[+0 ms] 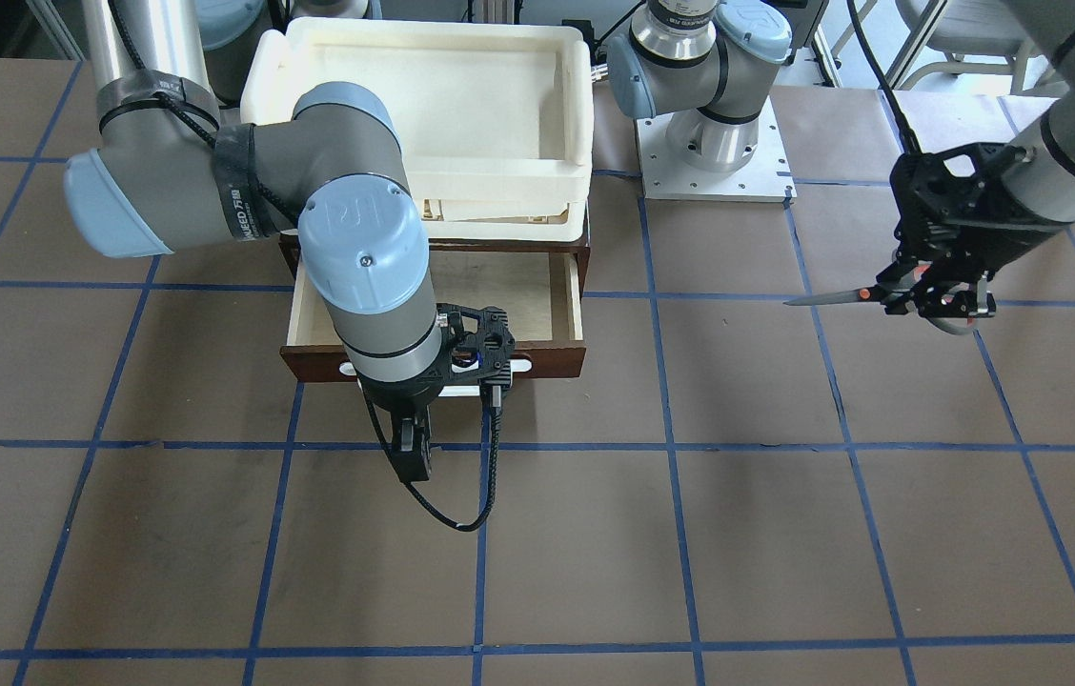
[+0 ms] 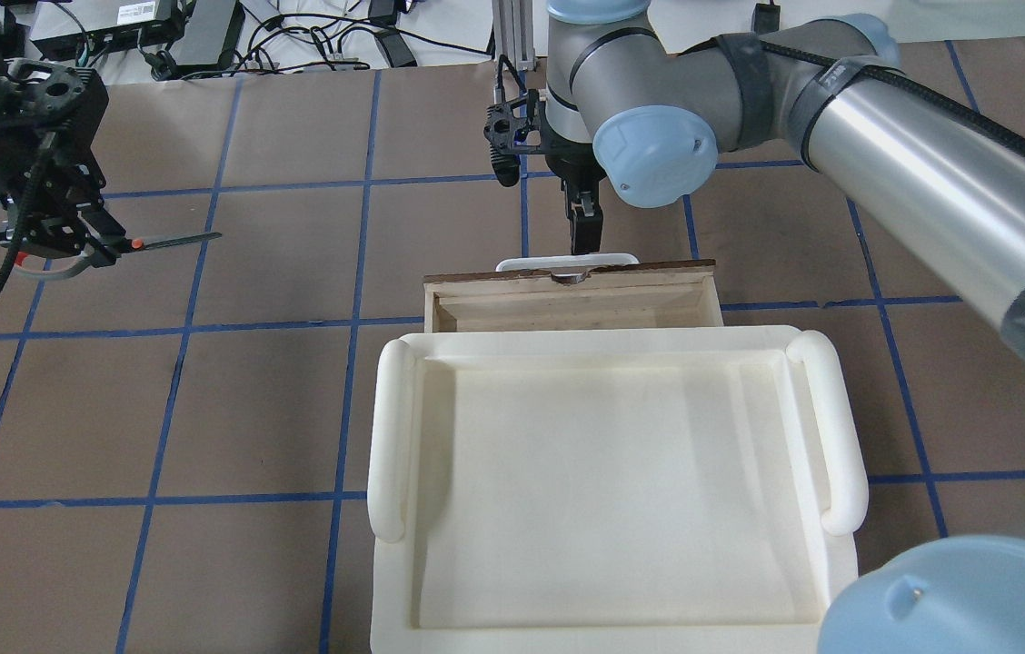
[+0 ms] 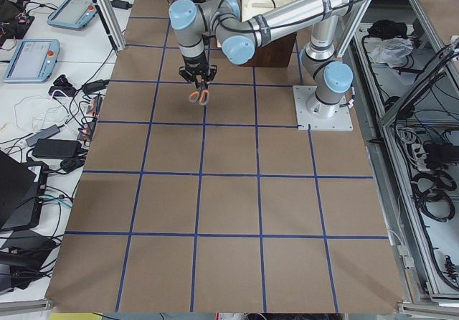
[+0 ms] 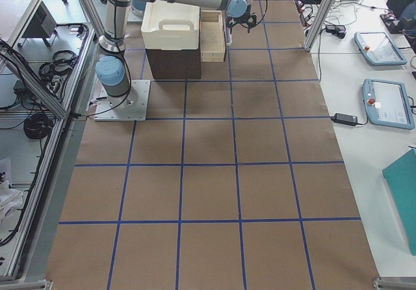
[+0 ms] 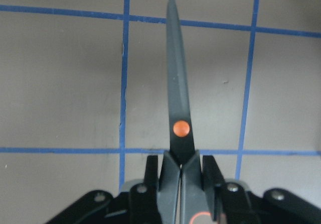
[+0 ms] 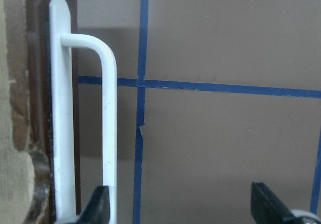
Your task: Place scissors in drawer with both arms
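My left gripper is shut on the scissors by their handles, held above the table far from the drawer, blades level and pointing toward it. They also show in the overhead view and the left wrist view, blades closed, orange pivot dot visible. The drawer is pulled open, showing its pale plywood interior. My right gripper is open in front of the white bar handle. One finger is next to the bar.
A cream-white plastic tray sits on top of the dark cabinet, above the drawer. The left arm's base plate stands beside the cabinet. Brown table surface with blue tape grid lies all around.
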